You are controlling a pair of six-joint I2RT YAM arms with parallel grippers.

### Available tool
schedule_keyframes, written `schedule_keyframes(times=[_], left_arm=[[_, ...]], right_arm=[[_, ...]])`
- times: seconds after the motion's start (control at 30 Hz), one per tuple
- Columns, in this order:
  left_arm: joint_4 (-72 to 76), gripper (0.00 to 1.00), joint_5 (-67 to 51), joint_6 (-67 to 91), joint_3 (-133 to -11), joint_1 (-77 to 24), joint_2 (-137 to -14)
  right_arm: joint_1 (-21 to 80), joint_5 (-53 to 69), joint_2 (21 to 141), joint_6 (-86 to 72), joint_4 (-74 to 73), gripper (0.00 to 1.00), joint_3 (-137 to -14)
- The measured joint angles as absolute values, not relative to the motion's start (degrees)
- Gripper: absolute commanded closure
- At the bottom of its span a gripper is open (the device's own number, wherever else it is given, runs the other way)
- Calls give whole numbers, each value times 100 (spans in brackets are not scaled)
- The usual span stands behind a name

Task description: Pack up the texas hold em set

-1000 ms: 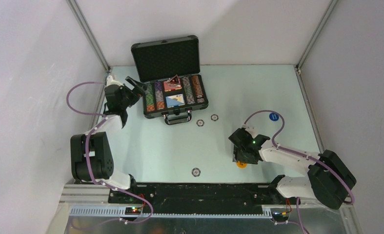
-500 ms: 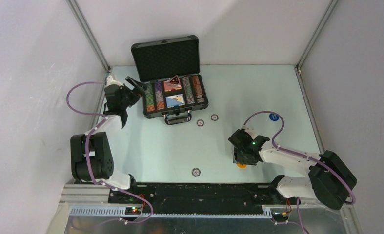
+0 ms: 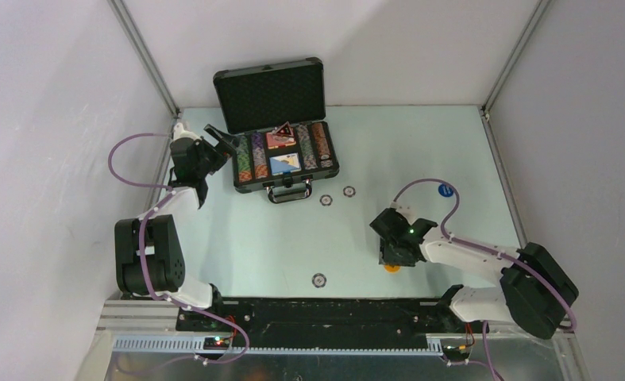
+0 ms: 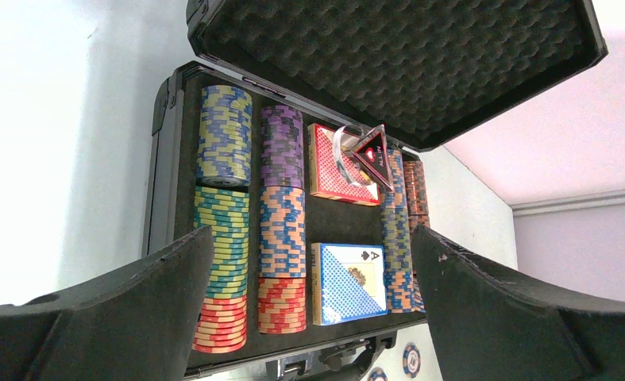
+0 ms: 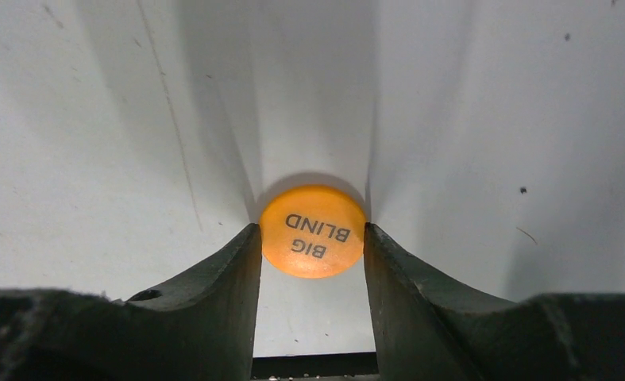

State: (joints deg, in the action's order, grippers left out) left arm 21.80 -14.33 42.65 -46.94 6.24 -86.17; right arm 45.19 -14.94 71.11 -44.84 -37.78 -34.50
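The black briefcase (image 3: 271, 94) stands open at the back of the table, foam lid up. Rows of multicoloured chips (image 4: 223, 230), a red-patterned deck (image 4: 330, 163), a blue deck (image 4: 347, 282) and a dark triangular marker (image 4: 375, 155) lie inside. My left gripper (image 3: 223, 139) hovers open at the case's left side with nothing between its fingers (image 4: 158, 302). Down on the table at the near right, my right gripper (image 3: 390, 258) has both fingertips against an orange "BIG BLIND" button (image 5: 313, 234) that lies flat.
Two loose chips (image 3: 326, 199) (image 3: 349, 191) lie just to the right of the case handle (image 3: 289, 193). A third chip (image 3: 318, 279) sits near the front edge. A blue round button (image 3: 445, 190) lies at the right, under the right arm's cable.
My right gripper's jaws have narrowed onto the orange button, and the hand has shifted slightly. The left arm has not moved.
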Motion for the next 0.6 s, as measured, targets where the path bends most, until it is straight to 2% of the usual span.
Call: schedule_keyframes(times=[0.47, 0.6], left_arm=[[2180, 2, -1435, 4265, -4694, 624, -8617], [2180, 2, -1435, 4265, -4694, 624, -8617]], right_arm=[[4764, -1273, 9011, -3861, -2974, 47, -5216], [4871, -1345, 9225, -3763, -2904, 34, -5492]])
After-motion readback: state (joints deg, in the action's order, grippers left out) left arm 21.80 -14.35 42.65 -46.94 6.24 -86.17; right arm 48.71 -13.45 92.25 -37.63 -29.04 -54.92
